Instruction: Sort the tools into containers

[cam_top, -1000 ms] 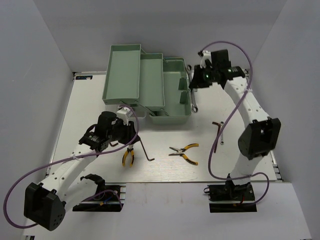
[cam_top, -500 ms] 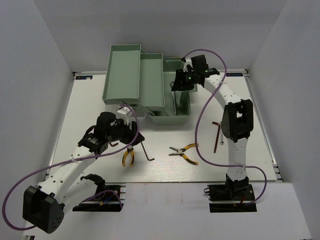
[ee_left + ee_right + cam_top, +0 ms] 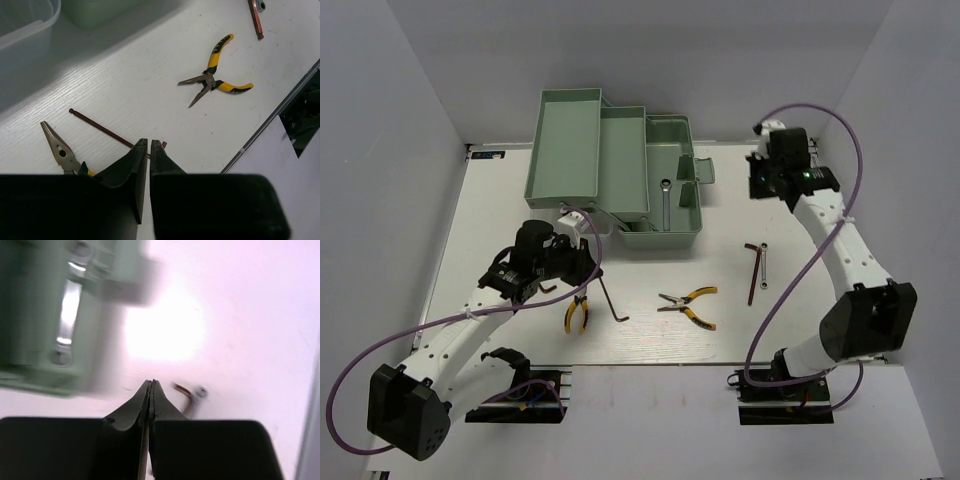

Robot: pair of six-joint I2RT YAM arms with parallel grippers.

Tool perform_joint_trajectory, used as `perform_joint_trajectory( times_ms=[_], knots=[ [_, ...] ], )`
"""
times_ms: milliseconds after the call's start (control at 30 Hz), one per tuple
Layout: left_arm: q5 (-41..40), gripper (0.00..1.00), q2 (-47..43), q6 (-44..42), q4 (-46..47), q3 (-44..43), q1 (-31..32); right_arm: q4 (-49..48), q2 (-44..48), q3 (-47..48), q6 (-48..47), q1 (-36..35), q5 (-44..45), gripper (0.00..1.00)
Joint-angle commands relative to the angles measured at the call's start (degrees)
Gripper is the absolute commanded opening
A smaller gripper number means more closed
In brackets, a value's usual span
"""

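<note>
Overhead, the pale green toolbox (image 3: 570,130) stands open at the far middle of the white table (image 3: 490,210), its tiers stepped out to the left. The silver combination wrench (image 3: 665,205) lies in the deep bottom compartment. Its long axis runs near to far and one ring end points at the back wall.

The other tools lie loose on the table. One pair of yellow-and-black pliers (image 3: 577,315) lies in front of the left arm with its handles toward the arm bases and its nose pointing away. The needle-nose pliers (image 3: 682,302) lie near the middle, roughly crosswise, with the nose to the left and the handles splayed to the right. Between them a dark L-shaped hex key (image 3: 610,303) lies on a diagonal, its short leg at the near end. To the right, well apart from these, a reddish-brown hex key (image 3: 753,272) runs near to far with its short leg at the far end. A small silvery piece lies just beside it, too small to identify.

The left gripper (image 3: 145,147) has its fingers pressed together with only a slit between them. Its tips are over the diagonal hex key, well above it and not touching it. The right gripper (image 3: 150,387) is also closed, holding nothing. It is over the table, just right of the toolbox; its wrist view is blurred.
</note>
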State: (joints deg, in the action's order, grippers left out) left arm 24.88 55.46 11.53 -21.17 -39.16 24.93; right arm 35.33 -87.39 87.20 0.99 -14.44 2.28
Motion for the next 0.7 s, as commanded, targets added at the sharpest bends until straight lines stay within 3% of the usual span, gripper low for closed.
perform_joint_trajectory(
  times_ms=[0, 33, 67, 133, 200, 300, 400, 667],
  knots=[
    [2.3, 0.18, -0.4, -1.2, 0.8, -2.0, -0.2, 8.3, 0.8, -13.7, -4.4, 5.5, 9.0, 0.01],
    [2.3, 0.22, -1.2, -1.2, 0.8, -2.0, -0.2, 8.0, 1.5, -16.2, -4.8, 6.3, 7.7, 0.01],
    [2.3, 0.29, -1.2, -1.2, 0.8, -2.0, -0.2, 6.3, 2.1, -20.9, -5.3, 7.9, 7.3, 0.06],
    [2.8, 0.35, -1.8, -1.2, 0.8, -2.0, -0.2, 5.8, 2.8, -26.1, -5.6, 8.7, 5.6, 0.13],
    [2.8, 0.46, -2.3, -1.2, 0.8, -2.0, -0.2, 4.8, 1.3, -27.3, -5.9, 9.8, 4.8, 0.22],
    [2.8, 0.53, -2.3, -1.2, 0.8, -2.0, -0.2, 1.5, -0.6, -29.4, -5.7, 10.7, 1.2, 0.31],
    [2.8, 0.56, -2.3, -1.2, 0.8, -2.0, -0.2, 0.4, -2.5, -29.1, -5.4, 10.7, 1.0, 0.38],
    [2.8, 0.56, -2.8, -1.2, 0.8, -2.0, -0.2, -1.8, -10.3, -27.5, -4.1, 11.5, 1.3, 0.40]
  ],
)
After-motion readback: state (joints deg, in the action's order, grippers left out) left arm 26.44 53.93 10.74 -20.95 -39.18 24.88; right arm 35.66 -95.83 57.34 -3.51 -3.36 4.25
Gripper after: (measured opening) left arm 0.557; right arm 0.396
